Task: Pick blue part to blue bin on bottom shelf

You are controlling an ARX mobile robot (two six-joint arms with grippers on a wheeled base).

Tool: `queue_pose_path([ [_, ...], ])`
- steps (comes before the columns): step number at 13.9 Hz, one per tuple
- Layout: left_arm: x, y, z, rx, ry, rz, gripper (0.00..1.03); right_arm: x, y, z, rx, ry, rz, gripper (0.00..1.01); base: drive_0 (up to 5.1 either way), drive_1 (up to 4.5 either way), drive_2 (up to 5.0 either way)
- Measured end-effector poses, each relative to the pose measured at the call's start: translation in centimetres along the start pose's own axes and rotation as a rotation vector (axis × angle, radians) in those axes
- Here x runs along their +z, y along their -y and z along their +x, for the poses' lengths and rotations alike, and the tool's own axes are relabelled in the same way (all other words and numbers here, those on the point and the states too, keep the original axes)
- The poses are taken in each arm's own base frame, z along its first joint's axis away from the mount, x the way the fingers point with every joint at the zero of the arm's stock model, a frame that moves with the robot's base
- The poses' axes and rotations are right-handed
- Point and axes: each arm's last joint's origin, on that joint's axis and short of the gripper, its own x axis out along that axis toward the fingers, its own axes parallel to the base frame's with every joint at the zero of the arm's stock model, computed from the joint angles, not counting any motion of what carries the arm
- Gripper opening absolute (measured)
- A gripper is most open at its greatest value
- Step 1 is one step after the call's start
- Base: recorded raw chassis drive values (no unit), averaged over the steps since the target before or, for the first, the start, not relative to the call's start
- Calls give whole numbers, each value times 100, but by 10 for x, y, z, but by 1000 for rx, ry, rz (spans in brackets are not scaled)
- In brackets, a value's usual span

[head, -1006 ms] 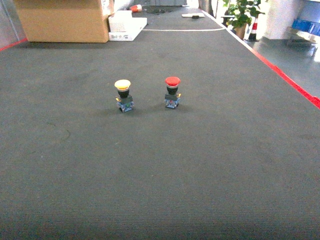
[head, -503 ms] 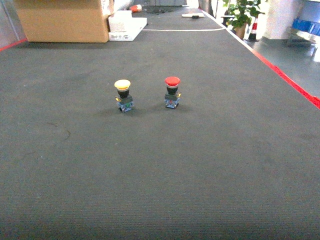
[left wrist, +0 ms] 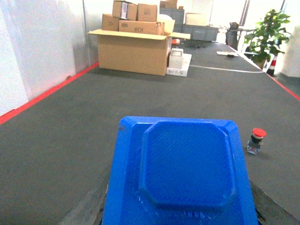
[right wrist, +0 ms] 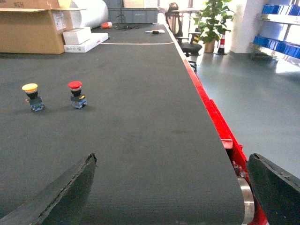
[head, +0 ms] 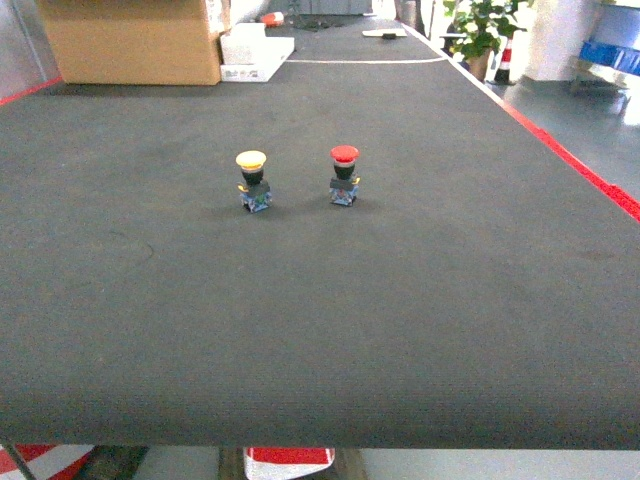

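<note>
The head view has drawn back: the near edge of the dark grey belt table (head: 320,380) is now exposed, and the yellow-capped push button (head: 252,180) and red-capped push button (head: 344,173) are left mid-table. The blue square plastic part (left wrist: 183,173) fills the left wrist view and is judged to be carried towards the shelf. The left gripper is pinching it. The right gripper (right wrist: 168,206) is spread and empty.

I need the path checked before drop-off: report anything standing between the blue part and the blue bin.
Cannot be settled: no single view shows both the blue part and the blue bins. The blue part fills the lower left wrist view, with only the red button standing apart from it on the dark table, to its right.
</note>
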Motion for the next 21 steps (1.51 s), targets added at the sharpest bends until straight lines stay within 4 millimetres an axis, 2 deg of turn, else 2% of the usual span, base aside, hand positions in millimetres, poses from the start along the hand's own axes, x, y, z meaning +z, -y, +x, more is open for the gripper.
queue_pose_path([
  [21, -1, 0, 1, 3, -11, 5, 44, 0, 0, 0, 0, -2, 0, 98, -152, -152, -152],
])
